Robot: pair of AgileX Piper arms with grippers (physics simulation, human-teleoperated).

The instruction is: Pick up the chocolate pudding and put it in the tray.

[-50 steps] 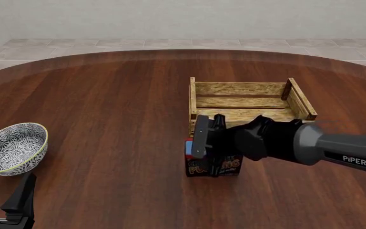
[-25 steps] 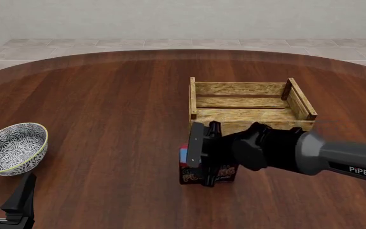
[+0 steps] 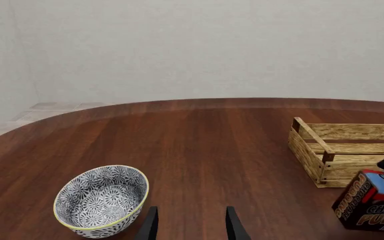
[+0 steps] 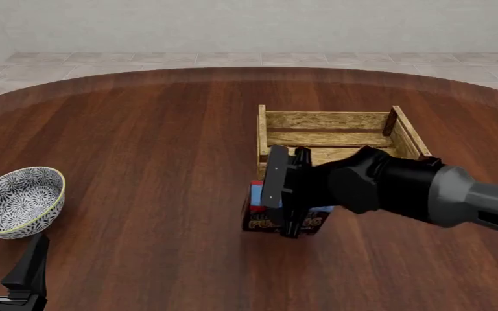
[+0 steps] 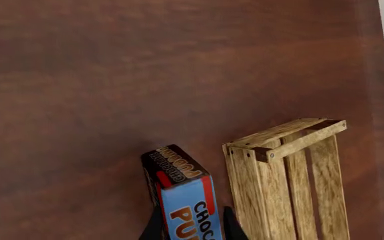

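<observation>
The right gripper point(image 4: 289, 201) comes in from the right edge of the tabletop point(image 4: 145, 162) and has its fingers clamped on the chocolate pudding point(image 4: 281, 217), one on each side of the carton. In the right wrist view the two dark fingertips press against the box's sides, blue top facing the camera, so that grip looks firm. The pudding sits just off the tray's near left corner, right by the front slats of the tray point(image 4: 336, 139); whether its base touches the wood or hangs just above it, I can't tell. From the left wrist view the carton point(image 3: 373, 200) appears tilted, brown side and orange lettering showing, with the tray point(image 3: 339, 150) just behind it.

The tray itself lies toward the far right part of the tabletop, open side up, nothing visible inside.

Over at the near left corner, the left gripper point(image 3: 190, 227) hovers low with its fingers parted and nothing between them. The patterned bowl point(image 4: 17, 202) sits by the left edge, just ahead of that gripper.
</observation>
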